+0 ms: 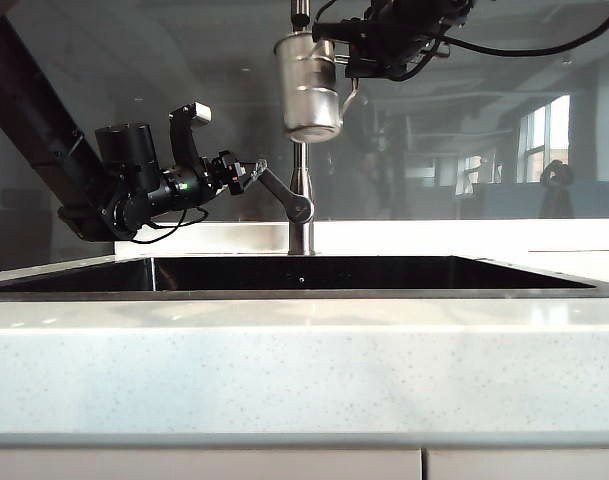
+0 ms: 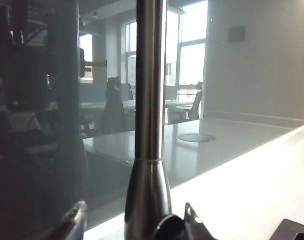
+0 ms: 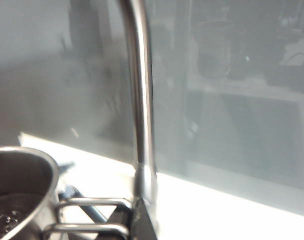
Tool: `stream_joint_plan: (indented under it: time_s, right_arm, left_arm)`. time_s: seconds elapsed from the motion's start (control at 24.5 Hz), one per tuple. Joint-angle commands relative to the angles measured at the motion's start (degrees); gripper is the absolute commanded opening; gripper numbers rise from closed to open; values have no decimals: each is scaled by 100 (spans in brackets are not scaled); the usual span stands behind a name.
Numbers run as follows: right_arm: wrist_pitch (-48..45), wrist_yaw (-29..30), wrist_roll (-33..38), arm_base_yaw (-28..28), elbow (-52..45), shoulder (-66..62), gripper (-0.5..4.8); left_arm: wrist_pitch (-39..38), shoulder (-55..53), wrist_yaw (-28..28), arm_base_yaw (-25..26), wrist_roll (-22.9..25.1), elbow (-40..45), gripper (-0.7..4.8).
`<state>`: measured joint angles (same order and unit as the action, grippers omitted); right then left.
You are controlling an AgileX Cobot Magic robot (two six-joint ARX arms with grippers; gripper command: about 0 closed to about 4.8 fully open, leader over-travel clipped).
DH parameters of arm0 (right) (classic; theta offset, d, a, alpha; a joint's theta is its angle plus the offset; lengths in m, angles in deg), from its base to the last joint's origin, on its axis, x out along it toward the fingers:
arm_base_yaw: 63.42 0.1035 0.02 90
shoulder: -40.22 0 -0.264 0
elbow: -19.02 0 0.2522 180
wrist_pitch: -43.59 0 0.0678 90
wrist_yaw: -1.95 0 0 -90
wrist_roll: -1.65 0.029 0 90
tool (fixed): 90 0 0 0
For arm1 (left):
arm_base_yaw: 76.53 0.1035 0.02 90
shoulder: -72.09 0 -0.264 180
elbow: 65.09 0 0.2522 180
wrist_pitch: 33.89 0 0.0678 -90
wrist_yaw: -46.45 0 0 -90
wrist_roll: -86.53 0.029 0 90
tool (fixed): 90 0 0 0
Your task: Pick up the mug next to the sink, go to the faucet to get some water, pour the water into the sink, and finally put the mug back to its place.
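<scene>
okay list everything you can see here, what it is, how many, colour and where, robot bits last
mug: one, brushed steel, held high above the sink beside the faucet pipe; water inside shows in the right wrist view
faucet: one, steel, upright behind the sink; side lever angled toward the left gripper
sink: one, dark basin, set in the counter
counter: one, pale speckled stone, around the sink
left gripper: one, black, open around the faucet lever
right gripper: one, black, shut on the mug's wire handle
</scene>
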<state>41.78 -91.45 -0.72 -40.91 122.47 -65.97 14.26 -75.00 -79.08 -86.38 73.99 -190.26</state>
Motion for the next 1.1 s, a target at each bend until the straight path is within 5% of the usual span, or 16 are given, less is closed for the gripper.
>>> stream_joint_plan:
  time_s: [0.04,0.37,0.57,1.1]
  right_arm:
    - [328,-632,-1375,-2,61,415,-2]
    - [538,-2114,-5215,195,61,817,-1]
    - [540,-2317,-6916,393,57,817,-1]
    - [461,-2715,-9202,750,57,817,-1]
  left_arm:
    - [98,28,188,55,-11,0,241]
    - [160,26,232,55,2,0,241]
    - [153,26,229,55,0,0,241]
    - [74,26,232,48,7,0,241]
